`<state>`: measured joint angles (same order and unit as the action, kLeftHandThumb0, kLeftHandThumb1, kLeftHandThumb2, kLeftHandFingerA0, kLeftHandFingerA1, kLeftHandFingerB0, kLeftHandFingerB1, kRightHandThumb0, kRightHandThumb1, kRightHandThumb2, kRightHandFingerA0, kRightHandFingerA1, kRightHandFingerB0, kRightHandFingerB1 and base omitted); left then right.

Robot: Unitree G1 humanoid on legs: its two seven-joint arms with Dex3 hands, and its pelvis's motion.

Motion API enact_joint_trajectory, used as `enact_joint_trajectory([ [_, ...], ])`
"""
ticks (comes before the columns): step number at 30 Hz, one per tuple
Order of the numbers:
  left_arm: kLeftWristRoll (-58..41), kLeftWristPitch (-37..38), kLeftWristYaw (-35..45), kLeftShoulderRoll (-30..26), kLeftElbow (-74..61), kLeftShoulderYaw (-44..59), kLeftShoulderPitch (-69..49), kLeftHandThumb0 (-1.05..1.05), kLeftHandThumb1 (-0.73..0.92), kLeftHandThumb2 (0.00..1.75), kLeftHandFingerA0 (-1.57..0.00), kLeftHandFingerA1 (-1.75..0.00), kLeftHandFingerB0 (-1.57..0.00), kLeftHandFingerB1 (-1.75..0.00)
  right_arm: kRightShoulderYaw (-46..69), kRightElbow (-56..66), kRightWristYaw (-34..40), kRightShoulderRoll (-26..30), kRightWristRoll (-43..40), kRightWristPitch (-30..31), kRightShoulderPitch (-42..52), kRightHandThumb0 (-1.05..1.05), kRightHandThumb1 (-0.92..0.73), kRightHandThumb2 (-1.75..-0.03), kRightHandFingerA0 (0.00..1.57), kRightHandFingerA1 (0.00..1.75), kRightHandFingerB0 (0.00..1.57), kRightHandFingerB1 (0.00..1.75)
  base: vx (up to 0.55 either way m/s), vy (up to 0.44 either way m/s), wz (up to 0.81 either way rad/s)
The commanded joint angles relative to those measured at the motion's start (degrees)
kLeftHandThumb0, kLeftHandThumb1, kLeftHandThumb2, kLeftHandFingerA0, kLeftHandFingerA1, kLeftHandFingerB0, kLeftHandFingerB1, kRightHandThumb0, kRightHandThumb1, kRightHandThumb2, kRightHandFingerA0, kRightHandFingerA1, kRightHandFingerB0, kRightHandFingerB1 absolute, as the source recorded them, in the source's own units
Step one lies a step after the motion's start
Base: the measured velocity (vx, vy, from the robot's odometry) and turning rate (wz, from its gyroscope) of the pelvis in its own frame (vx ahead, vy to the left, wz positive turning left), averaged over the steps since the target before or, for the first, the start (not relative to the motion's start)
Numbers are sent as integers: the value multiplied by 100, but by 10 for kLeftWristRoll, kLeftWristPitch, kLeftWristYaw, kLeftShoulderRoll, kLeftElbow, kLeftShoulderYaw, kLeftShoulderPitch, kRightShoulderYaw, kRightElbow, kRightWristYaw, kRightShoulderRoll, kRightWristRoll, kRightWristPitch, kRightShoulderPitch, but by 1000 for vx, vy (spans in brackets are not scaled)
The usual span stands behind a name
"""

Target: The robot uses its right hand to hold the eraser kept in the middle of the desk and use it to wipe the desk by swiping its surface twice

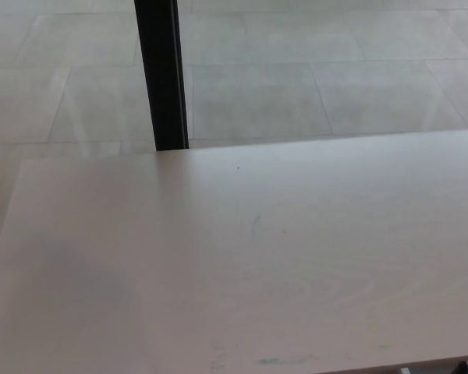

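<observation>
While the head view looks down across the table (242,265), neither robot hand shows anywhere in it, so I can't say whether the fingers are apart, together or clamped on anything. No arm or forearm either.

The eraser can't be seen on the visible part of the tabletop, so I can't tell where it is.

Table: pale, light wood-grain top filling the lower half of the view, far edge running slightly uphill from 9 o'clock toward 3 o'clock. Surface marks:
- short thin teal stroke (255,225) just off centre, toward 6 o'clock of the middle
- tiny dark speck (238,167) near the far edge, around 12 o'clock of the stroke
- faint greenish smear (285,361) along the near edge at 6 o'clock, with a few paler flecks beside it on the 9 o'clock side

Soft darker shading sits over the tabletop toward 8 o'clock.

Beyond the table: a black upright post (161,74) at about 11 o'clock, its lower end meeting the table's far edge. Behind it is a grey tiled floor (335,86), large slabs with thin joints, some pale streaky reflections near the post.

At the bottom corner, 5 o'clock, a small dark bit shows just under the table's near edge; too small to identify.
</observation>
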<state>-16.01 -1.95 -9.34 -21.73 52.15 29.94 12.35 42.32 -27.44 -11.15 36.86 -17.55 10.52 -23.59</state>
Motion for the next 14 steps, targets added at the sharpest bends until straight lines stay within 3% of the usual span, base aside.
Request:
enact_joint_trajectory([
  [1, -4, 2, -4, -9, -1, 9, -10, -79, 92, 77, -38, -92, -32, -68, 136, 36, 71, -36, -56, -6, 120, -80, -73, -62, 63, 51, 28, 46, 0, 0, 0],
  [2, -4, 1, -2, -10, -2, 9, -10, -83, 75, 104, -40, -81, -33, -68, 158, 27, 97, -58, -60, -13, 133, -79, -74, -62, 61, 52, 27, 46, 0, 0, 0],
  [3, -7, 0, 0, -9, -3, 11, -10, -83, 75, 104, -40, -81, -33, -68, 165, 23, 102, -66, -61, -17, 137, -79, -74, -62, 61, 52, 27, 46, 0, 0, 0],
  [4, -2, 4, -2, -8, -1, 7, -9, -79, 92, 78, -38, -91, -32, -68, 174, 20, 106, -76, -61, -18, 148, -85, -63, -99, 51, 61, 20, 53, 0, 0, 0],
  [5, -2, 5, -3, -7, -2, 8, -10, -79, 92, 78, -38, -92, -33, -69, 178, 19, 108, -87, -59, -28, 155, -77, -78, -63, 53, 51, 21, 46, 0, 0, 0],
  [6, -7, 5, -4, -4, 0, 12, -11, -82, 75, 104, -39, -81, -33, -68, 189, 2, 123, -104, -58, -37, 167, -75, -62, -99, 46, 60, 18, 53, 0, 0, 0],
  [7, -9, 5, -4, -3, 1, 14, -11, -82, 75, 104, -39, -81, -33, -68, 193, -4, 128, -110, -57, -39, 171, -75, -62, -99, 46, 60, 18, 53, 0, 0, 0],
  [8, -9, 4, -1, -2, -1, 13, -11, -83, 75, 104, -39, -82, -33, -69, 195, -13, 132, -115, -53, -48, 174, -71, -79, -64, 53, 50, 21, 46, 0, 0, 0],
  [9, -8, 3, 1, -2, -3, 11, -12, -80, 92, 79, -36, -93, -31, -68, 198, -25, 135, -120, -54, -55, 176, -74, -62, -98, 47, 61, 20, 54, 0, 0, 0],
  [10, -5, 1, 0, -3, -5, 9, -13, -80, 92, 79, -36, -93, -31, -68, 201, -37, 138, -124, -57, -60, 175, -74, -62, -98, 47, 61, 20, 54, 0, 0, 0],
  [11, -13, -1, 6, 0, -2, 14, -11, -80, 92, 83, -33, -84, -29, -66, 211, -68, 158, -135, -63, -76, 167, -71, -76, -62, 53, 52, 26, 45, 0, 0, 0],
  [14, -14, 3, -1, 2, -6, 18, -13, -80, 92, 83, -33, -81, -30, -65, 211, -79, 181, -149, -64, -73, 157, -74, -75, -62, 53, 56, 27, 54, 0, 0, 0],
])
